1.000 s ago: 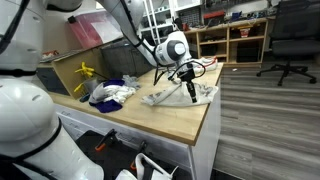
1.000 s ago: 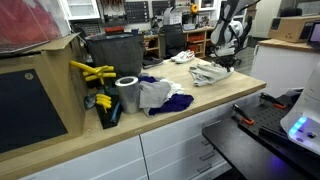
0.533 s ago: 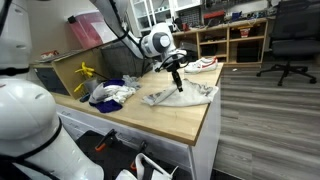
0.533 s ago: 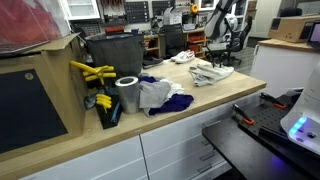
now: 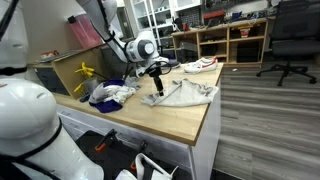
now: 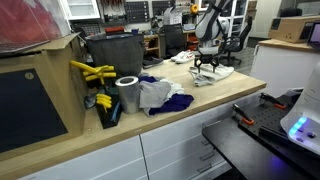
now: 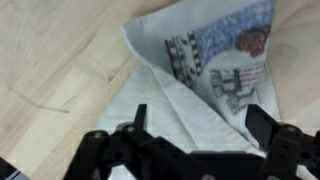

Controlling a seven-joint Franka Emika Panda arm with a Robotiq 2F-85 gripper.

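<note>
Since its fingers (image 7: 139, 118) stand apart, we read the gripper (image 7: 197, 118) as empty | hovering over printed cloth (image 7: 215, 60) folded on wooden countertop (image 7: 60, 60).

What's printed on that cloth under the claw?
White cloth with blue, black and red print; clearest in wrist view.

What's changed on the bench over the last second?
The gripper moved along the cloth, from its far end toward the end nearer the clothes pile. Its fingers are open above the cloth, holding nothing. The cloth and the clothes pile stayed where they were.
</note>
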